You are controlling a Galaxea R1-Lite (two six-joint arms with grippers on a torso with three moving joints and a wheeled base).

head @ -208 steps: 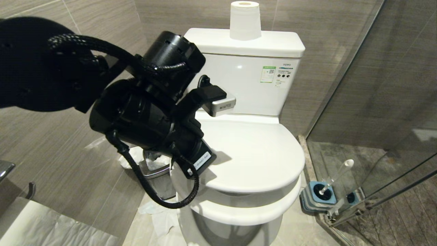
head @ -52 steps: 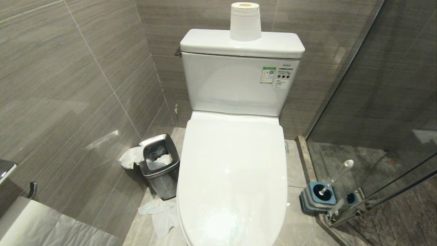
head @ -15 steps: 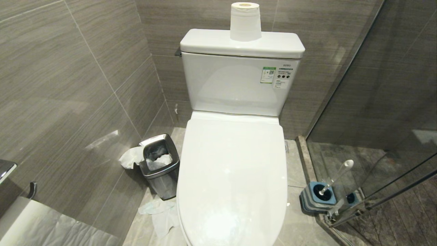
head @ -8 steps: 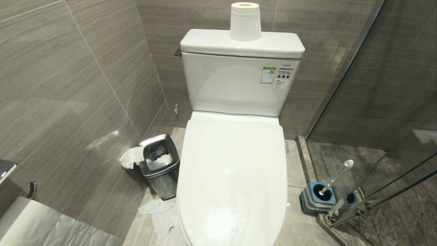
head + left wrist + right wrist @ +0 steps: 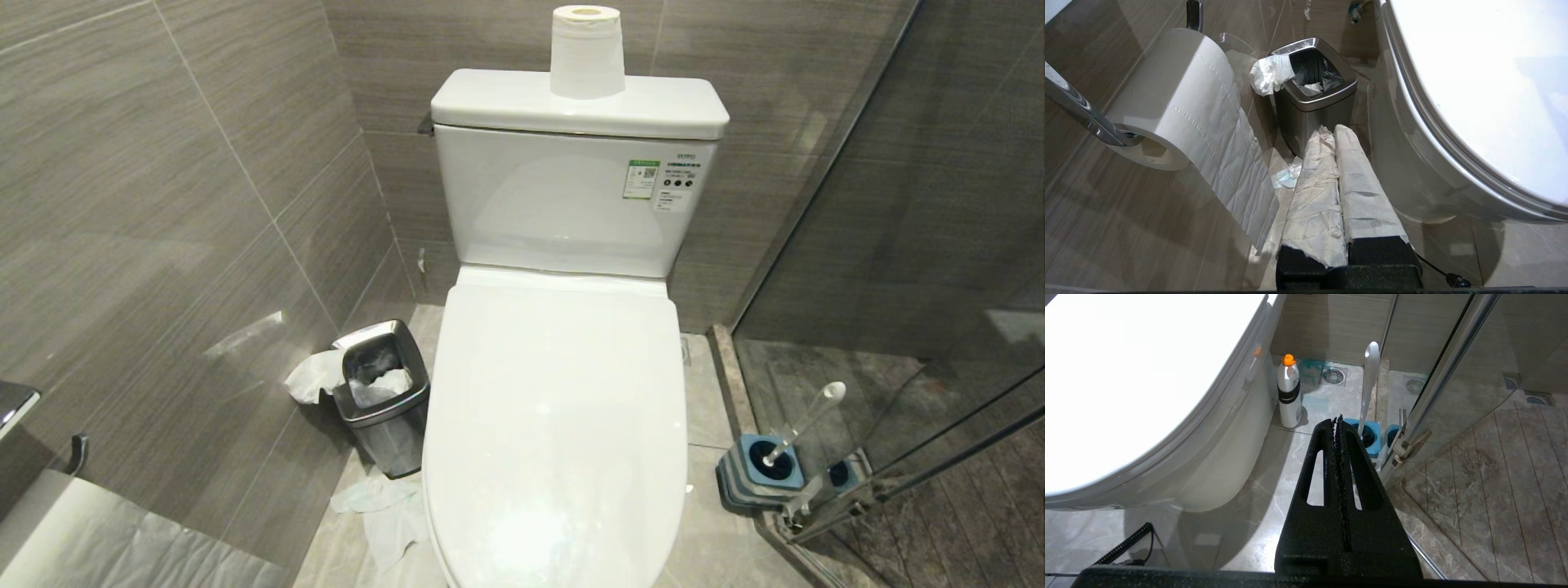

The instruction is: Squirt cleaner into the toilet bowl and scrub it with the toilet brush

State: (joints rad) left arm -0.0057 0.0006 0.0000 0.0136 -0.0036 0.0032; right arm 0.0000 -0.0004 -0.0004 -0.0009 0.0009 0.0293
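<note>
**Toilet bowl hidden under its closed lid, both pincers clenched empty**

Toilet bowl (image 5: pixel 457 523) shows me only its outer porcelain; the lid (image 5: pixel 555 425) lies flat over it, so I cannot see the basin, any water or any cleaner in it.

My left pincer (image 5: pixel 1333 132) is clenched on nothing, its two paper-wrapped fingers pressed side by side. It hangs low beside the bowl's left flank, pointing toward the steel waste bin (image 5: pixel 1312 96), which has tissue draped over its rim. A paper roll (image 5: pixel 1180 106) on a wall holder hangs nearby, its loose sheet trailing down. Neither arm shows from my head camera.

My right pincer (image 5: pixel 1338 421) is clenched too, black fingers meeting along a thin seam, holding nothing. Just past its tip stands the toilet brush (image 5: pixel 1370 388), its white handle leaning up out of the blue holder (image 5: pixel 1370 435); the bristle head is sunk in the holder and hidden, and my fingers cover part of the holder. A white bottle (image 5: pixel 1289 394) with an orange cap stands on the floor against the bowl's right side; from my head it is hidden behind the lid. The glass shower door (image 5: pixel 1453 375) stands just beside the brush.
</note>
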